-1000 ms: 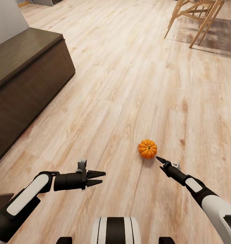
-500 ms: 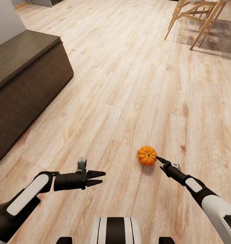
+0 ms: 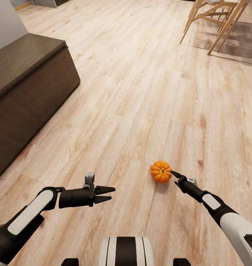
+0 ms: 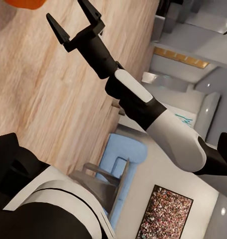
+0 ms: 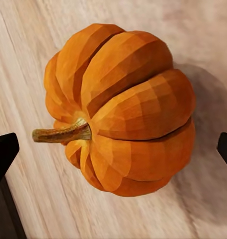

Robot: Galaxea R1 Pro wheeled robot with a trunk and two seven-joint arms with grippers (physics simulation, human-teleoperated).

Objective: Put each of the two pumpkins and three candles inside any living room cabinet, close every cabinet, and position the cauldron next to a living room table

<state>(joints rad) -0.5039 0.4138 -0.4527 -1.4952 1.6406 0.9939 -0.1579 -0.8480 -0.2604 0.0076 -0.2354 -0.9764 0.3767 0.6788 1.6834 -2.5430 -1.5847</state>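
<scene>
one pumpkin (image 3: 161,171) between open right claw (image 3: 173,173) fingers, cabinet (image 3: 26,88) well apart

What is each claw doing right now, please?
Left claw: open, empty, held above the floor.
Right claw: open, fingertips either side of the pumpkin, not yet closed on it.

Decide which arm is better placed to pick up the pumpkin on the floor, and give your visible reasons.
Right. The right gripper is open, its tip right beside the pumpkin, and the pumpkin sits between its fingertips. The left gripper hovers well off to the side.
</scene>
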